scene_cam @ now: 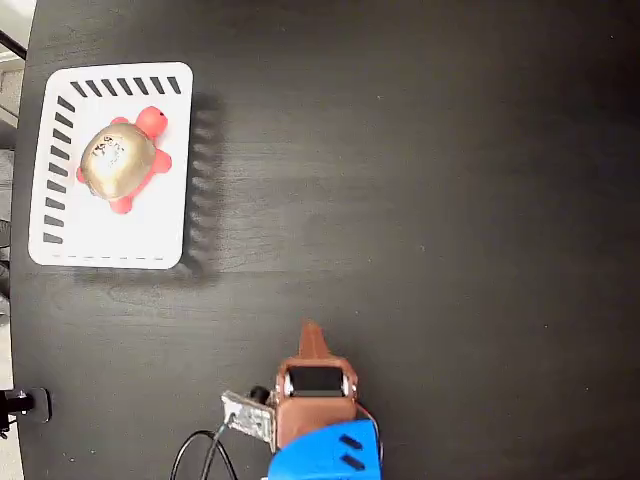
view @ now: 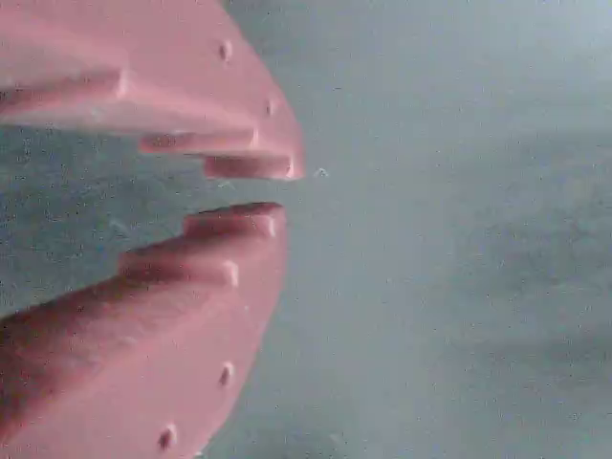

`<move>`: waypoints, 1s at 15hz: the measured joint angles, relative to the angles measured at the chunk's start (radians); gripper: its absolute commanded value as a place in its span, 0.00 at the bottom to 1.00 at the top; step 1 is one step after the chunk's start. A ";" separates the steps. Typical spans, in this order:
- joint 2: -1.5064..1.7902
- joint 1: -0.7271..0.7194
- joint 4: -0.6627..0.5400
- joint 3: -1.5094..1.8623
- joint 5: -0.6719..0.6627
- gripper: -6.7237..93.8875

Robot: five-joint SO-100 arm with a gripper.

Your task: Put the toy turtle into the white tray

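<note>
The toy turtle (scene_cam: 120, 160) lies inside the white tray (scene_cam: 170, 245) at the upper left of the fixed view, its grey-gold shell up and its red-pink head toward the tray's slotted top rim. My gripper (scene_cam: 311, 332) is far from it, low in the middle of the picture, pulled back close to the arm's base. In the wrist view my gripper (view: 287, 191) shows its two pink fingers (view: 191, 277) nearly touching at the tips, with only a thin gap and nothing held. Neither turtle nor tray appears in the wrist view.
The black table (scene_cam: 420, 200) fills the fixed view. The arm's blue base (scene_cam: 330, 455) and a cable (scene_cam: 200, 450) sit at the bottom edge. A small black clamp (scene_cam: 25, 405) shows at the lower left.
</note>
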 measured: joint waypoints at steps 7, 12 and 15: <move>0.029 0.003 0.104 0.014 0.018 0.06; 0.031 0.032 0.104 0.014 0.023 0.06; 0.031 0.032 0.104 0.014 0.023 0.06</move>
